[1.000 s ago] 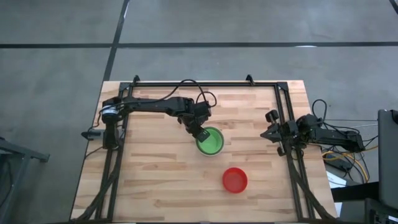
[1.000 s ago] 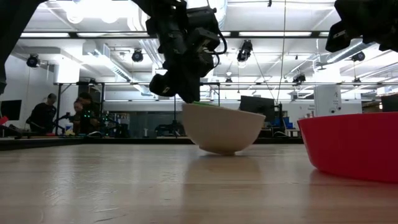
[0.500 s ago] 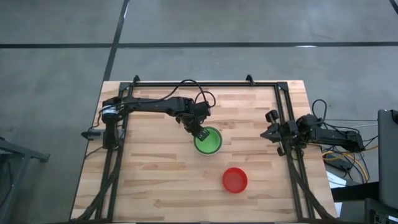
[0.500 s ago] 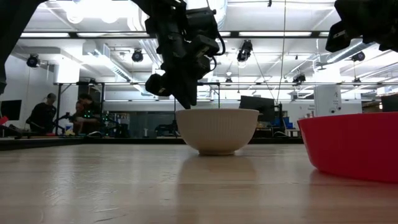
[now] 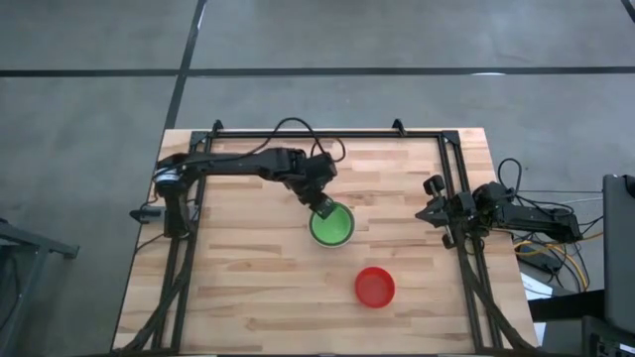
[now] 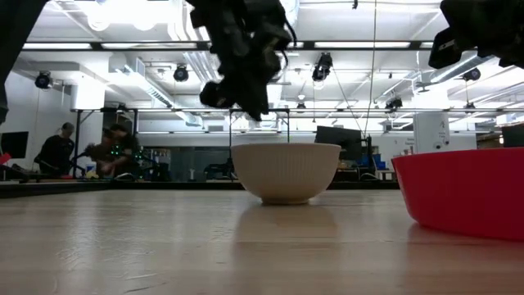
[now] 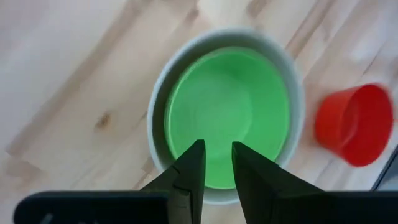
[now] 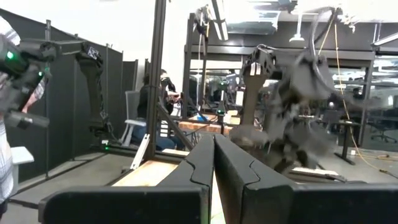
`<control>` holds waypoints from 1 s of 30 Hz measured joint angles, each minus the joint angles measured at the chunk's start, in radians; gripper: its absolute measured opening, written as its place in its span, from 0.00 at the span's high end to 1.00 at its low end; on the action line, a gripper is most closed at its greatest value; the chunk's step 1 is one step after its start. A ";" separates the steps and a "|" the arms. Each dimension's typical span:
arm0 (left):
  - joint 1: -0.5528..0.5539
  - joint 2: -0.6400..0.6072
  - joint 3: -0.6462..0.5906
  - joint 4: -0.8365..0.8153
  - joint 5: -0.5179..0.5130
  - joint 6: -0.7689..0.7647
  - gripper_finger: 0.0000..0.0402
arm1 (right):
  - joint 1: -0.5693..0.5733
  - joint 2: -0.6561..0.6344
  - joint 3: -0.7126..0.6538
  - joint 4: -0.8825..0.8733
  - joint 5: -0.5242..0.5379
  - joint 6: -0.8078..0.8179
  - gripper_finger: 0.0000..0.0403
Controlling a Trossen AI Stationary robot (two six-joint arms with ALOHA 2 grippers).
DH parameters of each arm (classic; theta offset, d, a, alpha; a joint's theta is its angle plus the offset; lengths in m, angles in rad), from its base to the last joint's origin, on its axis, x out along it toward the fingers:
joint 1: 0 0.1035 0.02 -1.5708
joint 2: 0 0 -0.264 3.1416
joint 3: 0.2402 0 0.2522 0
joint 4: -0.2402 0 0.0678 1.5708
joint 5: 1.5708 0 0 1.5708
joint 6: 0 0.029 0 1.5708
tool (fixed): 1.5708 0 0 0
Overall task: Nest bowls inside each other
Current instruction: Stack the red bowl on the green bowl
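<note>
A bright green bowl (image 5: 333, 226) (image 7: 227, 112) sits nested in a pale grey-white bowl (image 6: 285, 172) (image 7: 155, 106), which stands level on its base near the table's middle. My left gripper (image 5: 322, 208) (image 6: 255, 113) (image 7: 216, 146) hangs just above the pair's far-left rim, pointing steeply down. It is open by a narrow gap, with nothing between its fingers. A red bowl (image 5: 375, 286) (image 6: 463, 192) (image 7: 354, 124) stands alone, nearer the front edge and to the right. My right gripper (image 5: 437, 210) (image 8: 214, 140) waits shut at the table's right edge.
A dark metal frame (image 5: 327, 134) runs along the table's far, left and right edges. Bare wood (image 5: 248, 288) lies at the front left and between the two bowl spots. People (image 6: 57, 152) sit in the room beyond the table.
The grey-white bowl, tipped with its left rim raised under my left gripper a second ago, has settled level on the table. My left gripper has then risen clear of the rim and drawn slightly toward the far edge.
</note>
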 joint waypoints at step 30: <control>-0.131 -0.373 0.020 0.231 -0.440 0.281 0.79 | 0.000 0.000 0.000 -0.006 0.000 0.000 0.98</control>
